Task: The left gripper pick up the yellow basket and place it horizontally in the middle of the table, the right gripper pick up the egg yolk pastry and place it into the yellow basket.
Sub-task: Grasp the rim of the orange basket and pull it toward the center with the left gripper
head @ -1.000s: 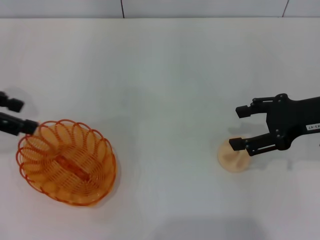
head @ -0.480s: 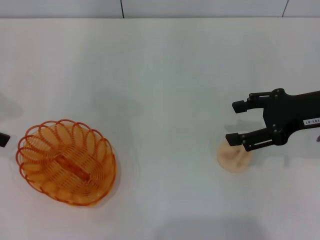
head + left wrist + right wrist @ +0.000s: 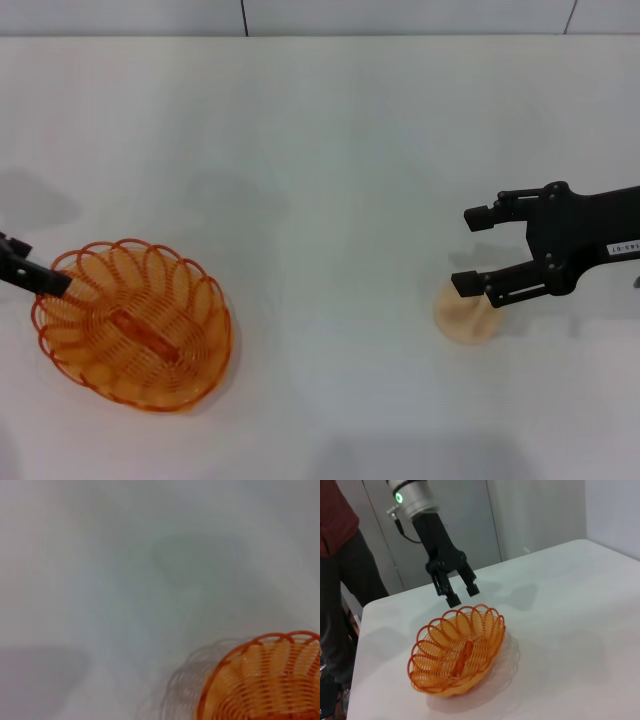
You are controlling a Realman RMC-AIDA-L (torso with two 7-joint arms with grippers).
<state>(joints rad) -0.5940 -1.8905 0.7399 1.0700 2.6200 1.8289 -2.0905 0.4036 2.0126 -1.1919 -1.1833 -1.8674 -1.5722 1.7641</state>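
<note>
The yellow basket lies tilted on the white table at the front left; it also shows in the left wrist view and the right wrist view. My left gripper is open and hovers at the basket's left rim, without holding it. In the head view both of its fingers show, at the left edge. The egg yolk pastry lies on the table at the right. My right gripper is open just above the pastry's far edge, and its nearer finger overlaps the pastry.
A person in a red top stands beyond the table's left end, behind my left arm. The table's far edge meets a wall.
My left gripper drew back almost out of the head view, then returned lower, to the basket's left rim. My right gripper shifted slightly left above the pastry. Basket and pastry have not moved.
</note>
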